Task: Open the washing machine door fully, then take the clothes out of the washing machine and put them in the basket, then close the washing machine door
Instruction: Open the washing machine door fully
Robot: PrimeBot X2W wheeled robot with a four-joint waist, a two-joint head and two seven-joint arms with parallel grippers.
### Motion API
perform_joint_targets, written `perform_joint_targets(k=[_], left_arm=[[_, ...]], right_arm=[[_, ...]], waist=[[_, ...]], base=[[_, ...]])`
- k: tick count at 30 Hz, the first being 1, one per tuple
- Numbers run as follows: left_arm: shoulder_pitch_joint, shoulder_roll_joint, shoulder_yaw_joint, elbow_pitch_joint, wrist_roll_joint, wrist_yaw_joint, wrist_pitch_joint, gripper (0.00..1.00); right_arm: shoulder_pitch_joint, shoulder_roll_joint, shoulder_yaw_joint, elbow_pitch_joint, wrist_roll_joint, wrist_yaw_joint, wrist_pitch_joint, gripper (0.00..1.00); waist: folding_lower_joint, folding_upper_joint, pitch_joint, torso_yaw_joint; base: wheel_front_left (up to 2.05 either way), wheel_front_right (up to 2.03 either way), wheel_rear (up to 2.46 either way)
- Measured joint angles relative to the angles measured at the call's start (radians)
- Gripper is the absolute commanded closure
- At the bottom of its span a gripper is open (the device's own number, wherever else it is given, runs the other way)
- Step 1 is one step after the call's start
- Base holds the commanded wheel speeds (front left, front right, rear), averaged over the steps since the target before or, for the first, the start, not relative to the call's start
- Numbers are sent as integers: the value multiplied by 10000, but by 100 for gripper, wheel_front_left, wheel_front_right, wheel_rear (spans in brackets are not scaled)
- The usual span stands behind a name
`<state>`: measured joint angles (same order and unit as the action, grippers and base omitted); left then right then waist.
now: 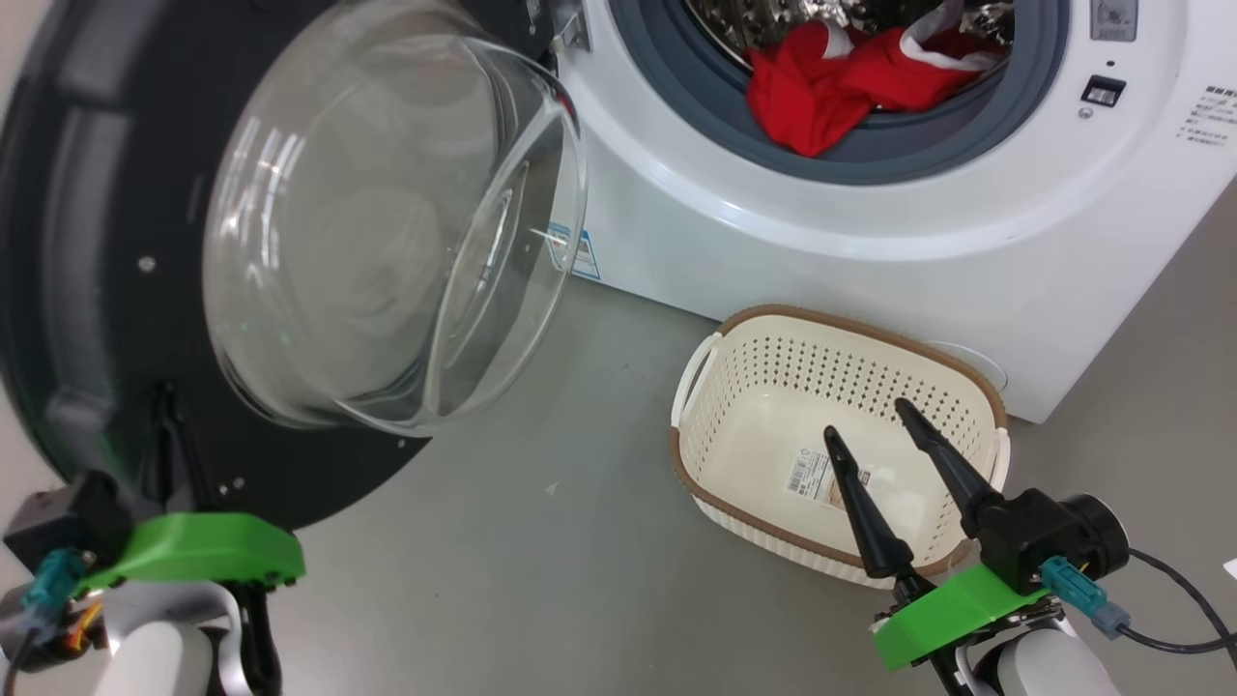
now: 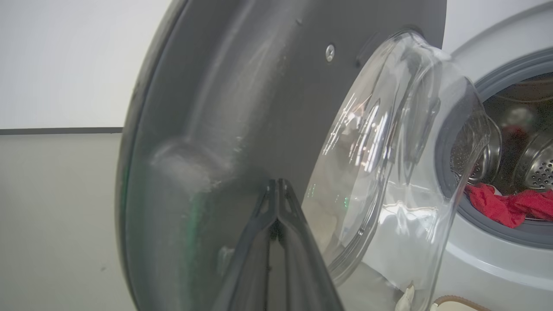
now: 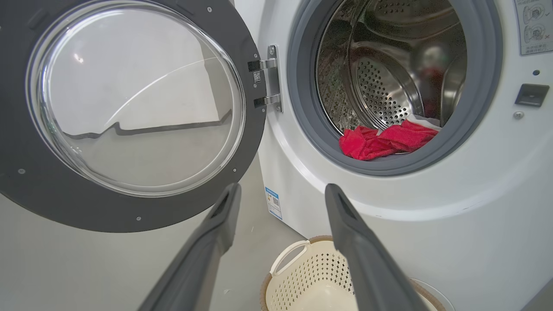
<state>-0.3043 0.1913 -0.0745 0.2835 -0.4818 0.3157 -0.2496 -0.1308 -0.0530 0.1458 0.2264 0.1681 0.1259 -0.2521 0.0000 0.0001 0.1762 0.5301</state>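
The washing machine door (image 1: 87,242) stands swung open to the left, its clear glass bowl (image 1: 387,222) bulging toward me. My left gripper (image 1: 169,425) is shut, with its tips against the door's (image 2: 242,108) black inner frame below the bowl; the left wrist view shows the fingers (image 2: 276,190) pressed together. Red clothes (image 1: 821,87) with white trim lie at the drum's mouth in the washing machine (image 1: 773,222) and rest on the inner edge of the grey ring. The basket (image 1: 850,329) sits on the floor before the machine, holding no clothes. My right gripper (image 1: 867,419) hangs open over it.
The door hinge (image 3: 270,77) is on the left of the drum opening. A blue label sticker (image 1: 580,253) marks the machine's lower left corner. Grey floor (image 1: 541,541) lies between door and basket. A black cable (image 1: 1179,599) trails right of my right wrist.
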Motion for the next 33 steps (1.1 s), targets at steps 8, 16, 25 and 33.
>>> perform_joint_targets(k=[8,16,25,33], left_arm=[[-628,-215,725,767,-33,-188,-29,100],[-989,-345,1668,1325,-13,-690,-31,100],[-1430,-514,2556,1733,802,-1244,-31,100],[-1709,-594,3189,2180,1480,-1825,-31,100]], right_arm=[[-182,-6,132,-10,-211,0,155,0],[-222,-17,184,-155,-453,0,303,0],[-214,-27,186,-468,-546,0,502,0],[-179,-29,182,-656,-539,0,593,0]], waist=[[0,0,261,8],[0,0,322,-40],[0,0,394,-98],[-1,0,377,-165]], base=[[0,0,0],[0,0,0],[0,0,0],[0,0,0]])
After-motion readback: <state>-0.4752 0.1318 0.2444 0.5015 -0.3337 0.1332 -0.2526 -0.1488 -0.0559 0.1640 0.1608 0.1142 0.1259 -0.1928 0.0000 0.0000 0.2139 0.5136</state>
